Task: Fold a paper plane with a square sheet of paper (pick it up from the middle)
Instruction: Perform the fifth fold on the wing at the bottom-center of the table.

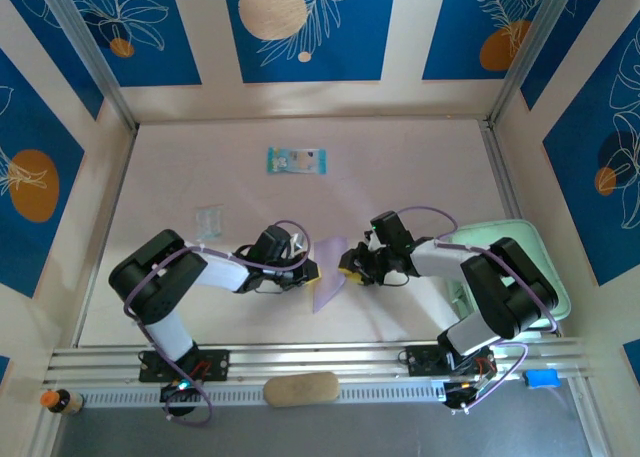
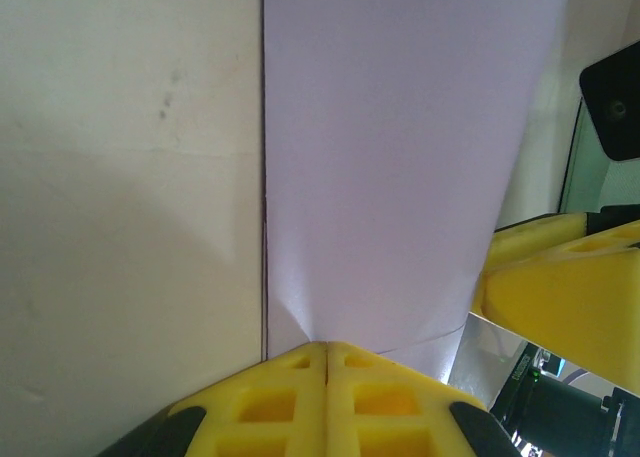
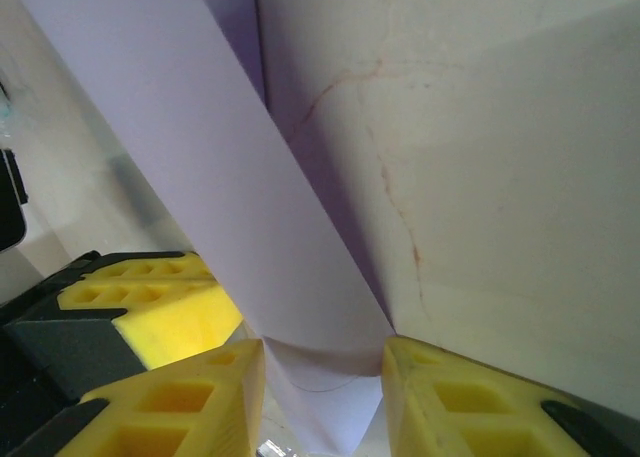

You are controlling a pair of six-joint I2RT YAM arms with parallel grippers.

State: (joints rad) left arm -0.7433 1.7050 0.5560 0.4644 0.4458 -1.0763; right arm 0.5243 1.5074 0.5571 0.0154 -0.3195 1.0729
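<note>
Two grippers meet on the sheet of paper [image 2: 400, 157]: the left gripper [image 2: 327, 352] pinches it tight between closed fingers, while the right gripper [image 3: 322, 362] straddles its edge, fingers half apart (not clamping). Any sideways tug could tear it.

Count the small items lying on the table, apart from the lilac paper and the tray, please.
2. A blue-green packet lies at the far middle of the table; a small clear item lies nearer, to the left. Others could be hidden.

pale lilac paper sheet [image 1: 330, 272]: 1 | blue-green printed packet [image 1: 296, 161]: 1 | mint-green plastic tray [image 1: 530, 235]: 1 | small clear plastic piece [image 1: 208, 220]: 1
</note>
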